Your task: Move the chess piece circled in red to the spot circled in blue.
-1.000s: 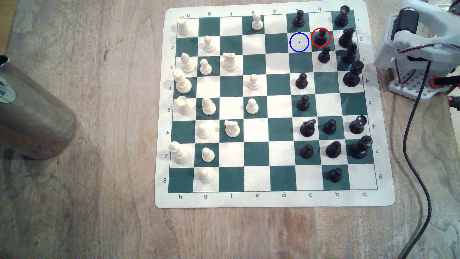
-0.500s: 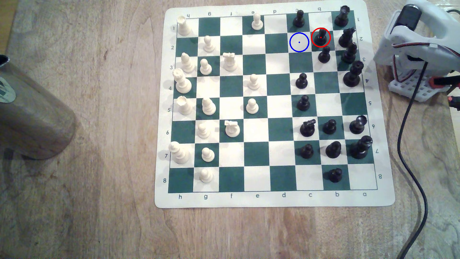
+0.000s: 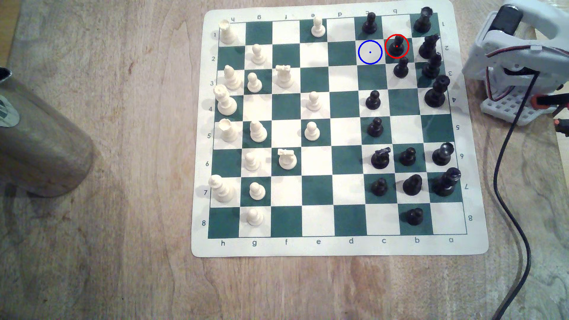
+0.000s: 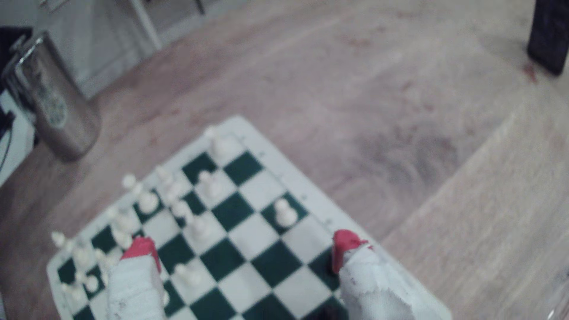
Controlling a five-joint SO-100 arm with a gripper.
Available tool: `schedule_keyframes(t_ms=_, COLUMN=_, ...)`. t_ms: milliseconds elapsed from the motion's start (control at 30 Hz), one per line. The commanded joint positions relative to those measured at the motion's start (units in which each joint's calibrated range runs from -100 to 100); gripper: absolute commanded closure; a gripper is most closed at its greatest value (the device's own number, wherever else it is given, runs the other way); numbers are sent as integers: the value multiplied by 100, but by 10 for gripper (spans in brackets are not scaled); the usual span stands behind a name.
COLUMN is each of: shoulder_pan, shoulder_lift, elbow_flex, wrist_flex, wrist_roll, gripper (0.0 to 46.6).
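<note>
green-and-white checkered board [image 3: 338,246], black pawn [image 3: 397,46], red-tipped pincer [image 4: 243,249]

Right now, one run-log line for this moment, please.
phase: approach | gripper: open, empty | small black plastic pawn: untouched on red-ringed square | blue-ringed white square: vacant

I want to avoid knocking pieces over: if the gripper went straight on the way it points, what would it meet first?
Probably the white pawn ahead between the open gripper's red fingertips. Depth is unclear, so it may pass above it.
</note>
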Motion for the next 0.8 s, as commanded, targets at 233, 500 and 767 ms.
schedule_keyframes(t_ms=233, shoulder_pan=-104, shoulder_lift=771, elbow_flex=919, wrist_flex=136, wrist_roll=-366, gripper=168)
schedule_keyframes(t_ms=500, shoulder_pan=-261, shoulder_lift=1383, elbow_flex=1880, wrist_flex=-282, wrist_roll=-415, gripper=193)
schedule_keyframes(t_ms=767, shoulder_pan=-308, shoulder_lift=1756, elbow_flex=2913, wrist_flex=-986, wrist_roll=-298, gripper=209)
